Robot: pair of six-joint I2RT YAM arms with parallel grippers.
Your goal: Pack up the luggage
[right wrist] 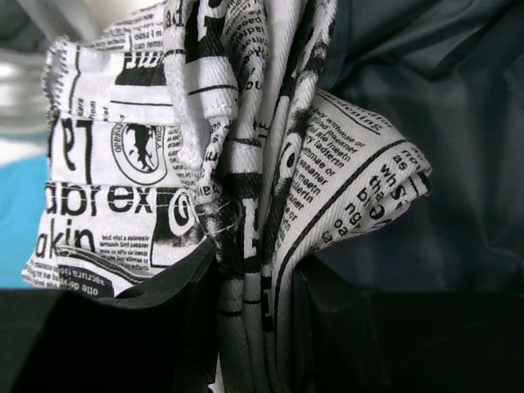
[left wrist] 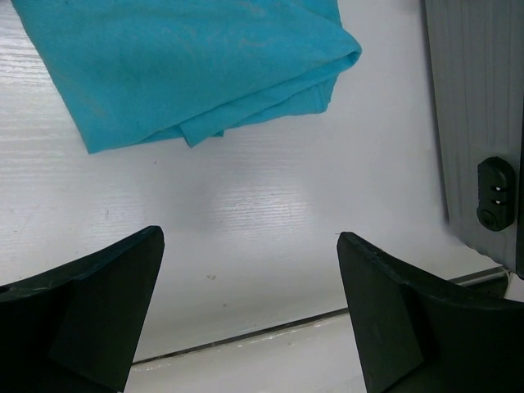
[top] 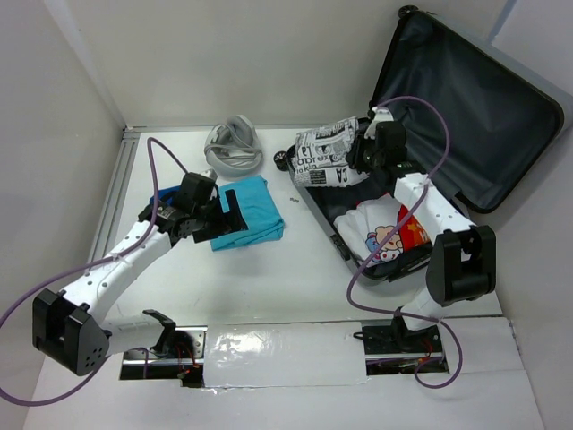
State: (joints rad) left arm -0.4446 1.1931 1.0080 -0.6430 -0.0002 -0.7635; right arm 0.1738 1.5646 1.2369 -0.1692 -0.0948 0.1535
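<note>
The luggage, a silver-grey suitcase with dark lining, lies open at the right, its lid leaning on the back wall. A white printed garment lies in its base. My right gripper is shut on a black-and-white newsprint cloth, bunched between its jaws in the right wrist view, and holds it over the suitcase's far-left corner. My left gripper is open and empty over a folded turquoise garment, which fills the top of the left wrist view. The ribbed suitcase shell shows at right.
A grey bundle of cloth or cord lies at the back of the table. A small screw-like object lies between the turquoise garment and the suitcase. White walls close in the left and back. Purple cables loop over both arms.
</note>
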